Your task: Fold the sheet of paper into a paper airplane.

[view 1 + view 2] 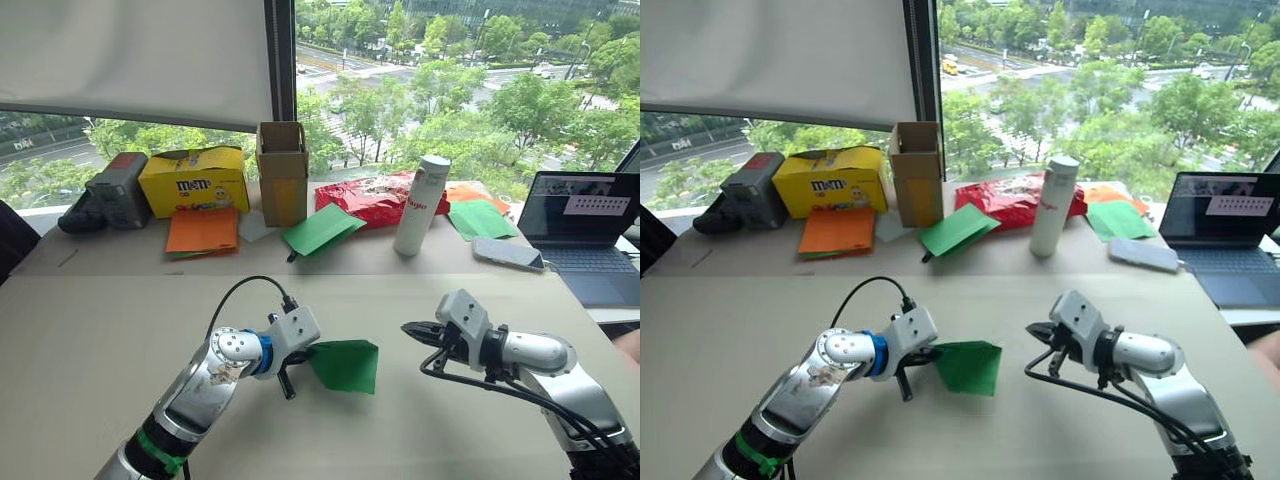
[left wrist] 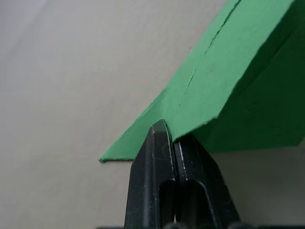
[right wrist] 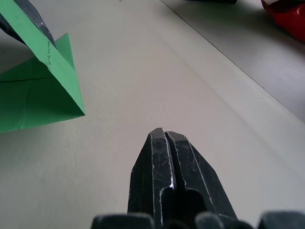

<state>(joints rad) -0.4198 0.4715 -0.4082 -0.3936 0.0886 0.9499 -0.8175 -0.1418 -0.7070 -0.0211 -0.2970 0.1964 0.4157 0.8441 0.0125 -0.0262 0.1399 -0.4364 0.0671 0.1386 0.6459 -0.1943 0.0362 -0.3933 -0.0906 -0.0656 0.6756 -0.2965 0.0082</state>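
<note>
so, working from the left: the left gripper point(image 1: 292, 372) has its jaws clamped on one edge of the folded green sheet of paper point(image 1: 346, 365), which lies low over the bare tabletop point(image 1: 90, 330) in front of the robot, between the two arms. in the left wrist view the black fingertips point(image 2: 164, 138) pinch the paper right at a layered edge, and a crease line runs away from them along the upper flap. the sheet is already doubled into a compact, part-folded piece, so the plane looks about midway, not yet a narrow wedge. to the right, the right gripper point(image 1: 412, 330) hovers just above the tabletop with its jaws closed on nothing, well apart from the paper and pointing toward it.

to do this step well, i judge that the left grip should stay firm and low so the layers do not slide, while the right gripper comes in to press along the existing crease rather than across it. thin paper will buckle if pushed from its free corner, so contact near the fold is safer. the loose orange sheets point(image 1: 202, 231) and white bottle point(image 1: 421, 205) at the back sit well clear.
</note>
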